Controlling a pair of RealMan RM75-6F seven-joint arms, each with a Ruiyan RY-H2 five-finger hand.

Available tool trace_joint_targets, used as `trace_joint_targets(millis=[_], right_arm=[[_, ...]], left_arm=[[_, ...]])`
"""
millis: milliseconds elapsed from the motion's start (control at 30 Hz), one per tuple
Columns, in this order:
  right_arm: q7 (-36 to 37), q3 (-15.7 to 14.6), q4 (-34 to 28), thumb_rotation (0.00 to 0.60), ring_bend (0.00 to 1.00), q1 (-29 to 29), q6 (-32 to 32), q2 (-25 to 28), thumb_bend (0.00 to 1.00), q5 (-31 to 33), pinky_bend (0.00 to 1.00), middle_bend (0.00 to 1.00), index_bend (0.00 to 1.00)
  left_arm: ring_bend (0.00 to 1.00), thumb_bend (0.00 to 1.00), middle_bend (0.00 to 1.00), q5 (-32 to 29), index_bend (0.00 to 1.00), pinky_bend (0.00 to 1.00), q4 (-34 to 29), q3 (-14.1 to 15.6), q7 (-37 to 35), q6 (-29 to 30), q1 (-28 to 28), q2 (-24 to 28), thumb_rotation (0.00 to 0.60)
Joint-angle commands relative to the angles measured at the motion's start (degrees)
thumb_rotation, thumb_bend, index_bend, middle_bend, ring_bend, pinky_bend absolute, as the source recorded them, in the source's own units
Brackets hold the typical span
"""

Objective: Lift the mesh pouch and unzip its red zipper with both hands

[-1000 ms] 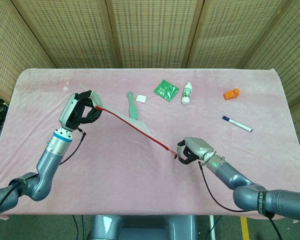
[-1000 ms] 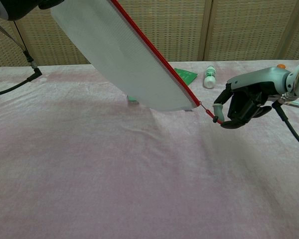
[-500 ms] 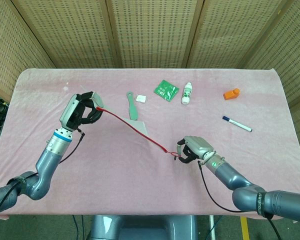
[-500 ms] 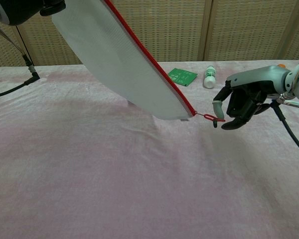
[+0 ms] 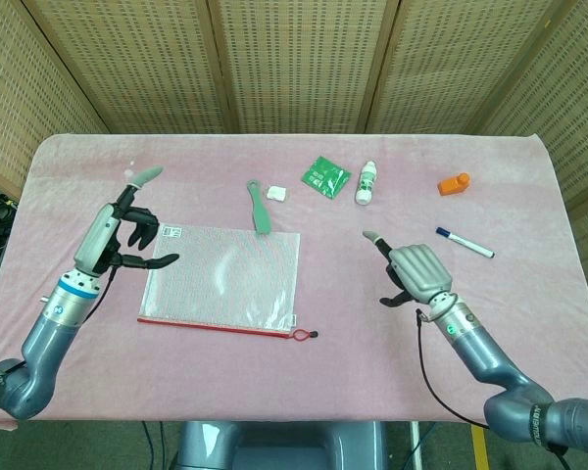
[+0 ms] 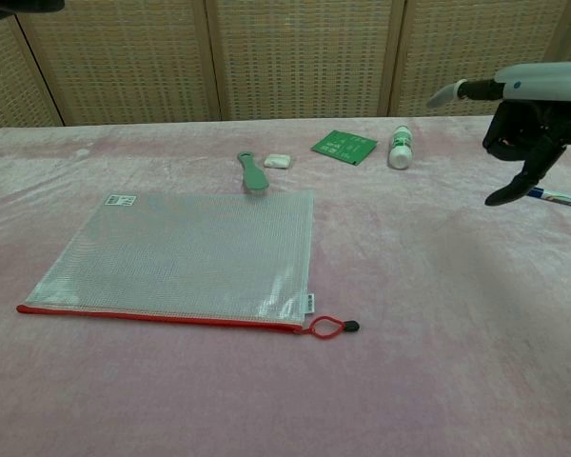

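The mesh pouch [image 5: 225, 277] [image 6: 181, 252] lies flat on the pink table. Its red zipper [image 5: 216, 326] [image 6: 162, 318] runs along the near edge, and the red pull loop [image 5: 303, 335] [image 6: 327, 327] trails off the right corner. My left hand [image 5: 127, 230] hovers just left of the pouch with its fingers spread and nothing in them. My right hand [image 5: 413, 273] [image 6: 528, 129] is raised to the right of the pouch, fingers apart and empty, well away from the pull loop.
A green spatula [image 5: 259, 206] [image 6: 252, 173] lies touching the pouch's far edge. Behind it sit a white eraser [image 5: 277, 193], a green packet [image 5: 324, 176] and a small white bottle [image 5: 367, 183]. An orange object [image 5: 454, 183] and a marker pen [image 5: 465, 243] lie at the right.
Both hands let go: the pouch dropped from the air and now lies flat on the table. The left hand opened; the right released the pull and rose to the right.
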Motion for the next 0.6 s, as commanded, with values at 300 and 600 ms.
trace_joint_targets(millis=[300, 600], right_arm=[[-3.39, -4.71, 4.26, 0.6, 0.0, -17.86, 25.53, 2.72, 0.0, -15.26, 0.04, 0.01, 0.03], [-8.86, -7.57, 2.32, 0.6, 0.0, -27.54, 33.49, 3.6, 0.0, -17.43, 0.0, 0.0, 0.0]], left_arm=[[0.0, 0.0, 0.0, -7.84, 0.0, 0.0, -10.07, 9.89, 40.81, 8.23, 16.95, 12.27, 0.6], [0.0, 0.0, 0.0, -6.67, 0.0, 0.0, -10.47, 14.55, 45.38, 15.34, 26.17, 10.57, 0.6]])
